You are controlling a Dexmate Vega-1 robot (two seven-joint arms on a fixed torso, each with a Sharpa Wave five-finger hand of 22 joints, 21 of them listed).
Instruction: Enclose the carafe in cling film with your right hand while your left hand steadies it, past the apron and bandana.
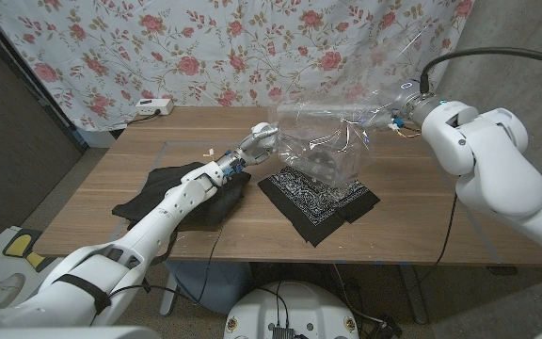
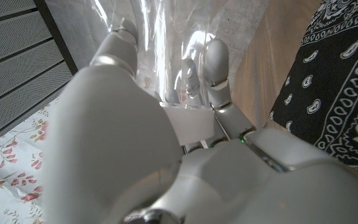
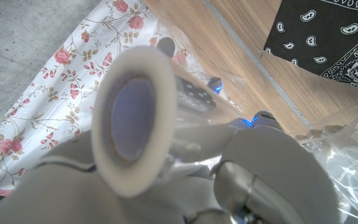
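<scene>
Clear cling film [image 1: 332, 141], light and clingy, is draping the fragile, slippery carafe [image 1: 323, 155]; left hand [image 1: 257, 141] is probably gripping its side, right hand [image 1: 389, 118] is clutching the roll [image 3: 132, 121].

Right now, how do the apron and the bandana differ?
The apron is plain black and lies crumpled under the left arm; the bandana is black with a white paisley print and lies spread flat. The apron sits left of the carafe, the bandana beneath it. Both are dark cloths on the table.
</scene>
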